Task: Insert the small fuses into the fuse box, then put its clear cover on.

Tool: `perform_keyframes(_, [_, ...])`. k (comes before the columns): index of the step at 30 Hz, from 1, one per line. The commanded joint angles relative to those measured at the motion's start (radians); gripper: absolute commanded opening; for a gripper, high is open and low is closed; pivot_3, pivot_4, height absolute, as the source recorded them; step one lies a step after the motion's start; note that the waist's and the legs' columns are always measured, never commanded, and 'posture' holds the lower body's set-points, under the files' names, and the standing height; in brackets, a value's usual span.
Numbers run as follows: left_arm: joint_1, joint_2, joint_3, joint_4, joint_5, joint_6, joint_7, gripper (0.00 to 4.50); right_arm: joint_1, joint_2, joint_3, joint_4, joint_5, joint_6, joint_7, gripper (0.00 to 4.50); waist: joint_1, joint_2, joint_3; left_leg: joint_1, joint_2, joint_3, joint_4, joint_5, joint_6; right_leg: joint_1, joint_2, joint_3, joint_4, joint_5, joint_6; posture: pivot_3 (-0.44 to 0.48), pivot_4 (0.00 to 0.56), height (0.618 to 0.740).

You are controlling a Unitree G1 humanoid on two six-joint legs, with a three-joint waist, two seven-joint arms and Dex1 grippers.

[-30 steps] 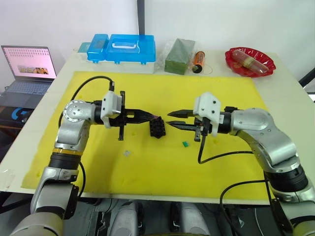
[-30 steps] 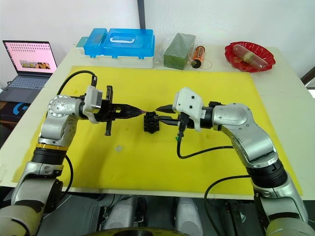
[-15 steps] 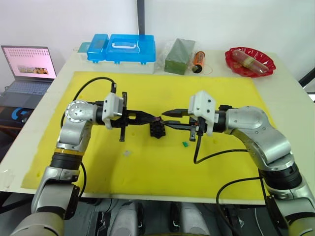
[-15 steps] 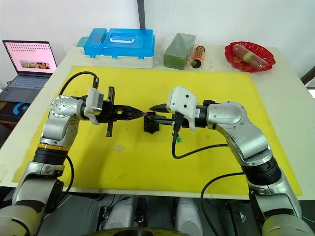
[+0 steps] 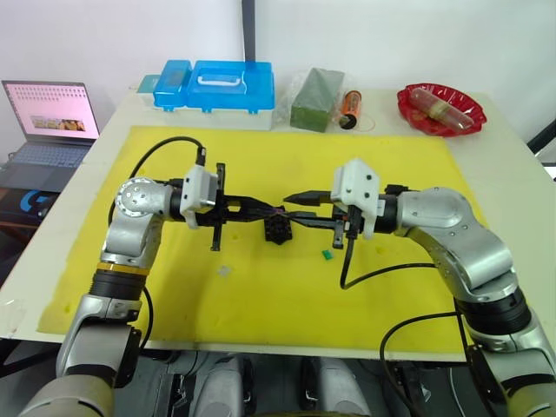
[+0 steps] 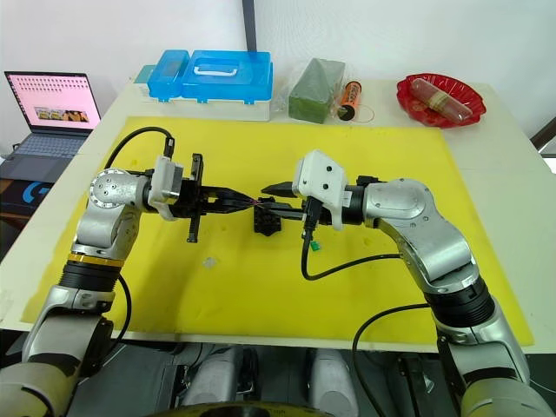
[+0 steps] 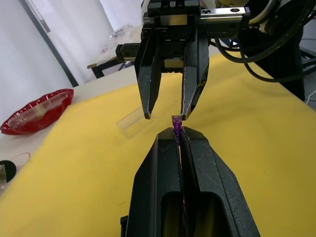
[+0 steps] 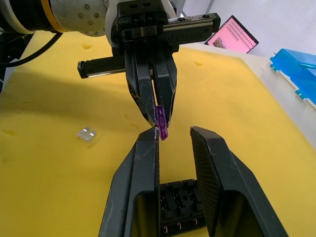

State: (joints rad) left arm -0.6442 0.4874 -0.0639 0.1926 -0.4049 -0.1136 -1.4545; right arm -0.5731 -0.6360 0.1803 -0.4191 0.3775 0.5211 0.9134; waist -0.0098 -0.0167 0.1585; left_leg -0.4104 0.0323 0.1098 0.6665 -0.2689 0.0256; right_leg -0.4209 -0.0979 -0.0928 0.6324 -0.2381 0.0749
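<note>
Two grippers meet tip to tip over the fuse box (image 5: 277, 228) at the middle of the yellow mat (image 5: 391, 287)

The left gripper (image 8: 157, 118) pinches a purple fuse (image 8: 161, 123); the right gripper (image 7: 164, 114) is part open around it. A green fuse (image 5: 327, 254) lies just right of the mat's middle, a pale fuse (image 5: 224, 270) toward its front edge, and the clear cover (image 7: 134, 121) lies flat on the mat

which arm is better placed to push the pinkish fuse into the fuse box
Left. The left gripper is already shut on the pinkish fuse, held well above the fuse box. The right gripper is open and holds nothing, its fingertips right beside the fuse, so using it would need a handover.
</note>
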Motion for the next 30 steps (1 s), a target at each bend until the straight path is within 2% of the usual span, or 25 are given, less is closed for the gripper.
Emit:
perform_keyframes(1, [-0.024,-0.006,0.005,-0.022,-0.021,-0.004,0.001,0.0,-0.014,0.006,-0.021,-0.034,0.011,-0.005,-0.006,1.03,0.0,0.0,0.0,0.0,0.0,0.0,0.0,0.0,0.0,0.0,0.0,0.0,0.0,0.0,0.0,0.0,0.15,0.74])
perform_keyframes(12, [-0.013,-0.013,0.001,-0.061,-0.021,0.013,0.014,0.0,-0.008,0.009,-0.019,-0.029,0.01,-0.011,-0.004,1.03,0.0,0.0,0.0,0.0,0.0,0.0,0.0,0.0,0.0,0.0,0.0,0.0,0.0,0.0,0.0,0.0,0.15,0.74])
perform_keyframes(14, [-0.009,-0.012,0.0,-0.072,-0.02,0.021,0.016,0.0,-0.006,0.012,-0.022,-0.028,0.013,-0.014,-0.005,0.7,0.0,0.0,0.0,0.0,0.0,0.0,0.0,0.0,0.0,0.0,0.0,0.0,0.0,0.0,0.0,0.0,0.15,0.74])
perform_keyframes(16, [-0.009,-0.008,0.0,-0.077,-0.021,0.027,0.017,0.0,-0.003,0.012,-0.024,-0.026,0.016,-0.017,-0.002,0.11,0.0,0.0,0.0,0.0,0.0,0.0,0.0,0.0,0.0,0.0,0.0,0.0,0.0,0.0,0.0,0.0,0.15,0.74])
perform_keyframes(17, [-0.008,-0.006,0.0,-0.08,-0.022,0.031,0.019,0.0,-0.001,0.011,-0.026,-0.027,0.019,-0.017,0.0,0.05,0.0,0.0,0.0,0.0,0.0,0.0,0.0,0.0,0.0,0.0,0.0,0.0,0.0,0.0,0.0,0.0,0.15,0.74])
perform_keyframes(30, [-0.002,0.0,-0.006,-0.133,-0.027,0.084,0.037,0.0,0.0,-0.001,-0.045,-0.054,0.062,0.003,0.012,0.05,0.0,0.0,0.0,0.0,0.0,0.0,0.0,0.0,0.0,0.0,0.0,0.0,0.0,0.0,0.0,0.0,0.15,0.74])
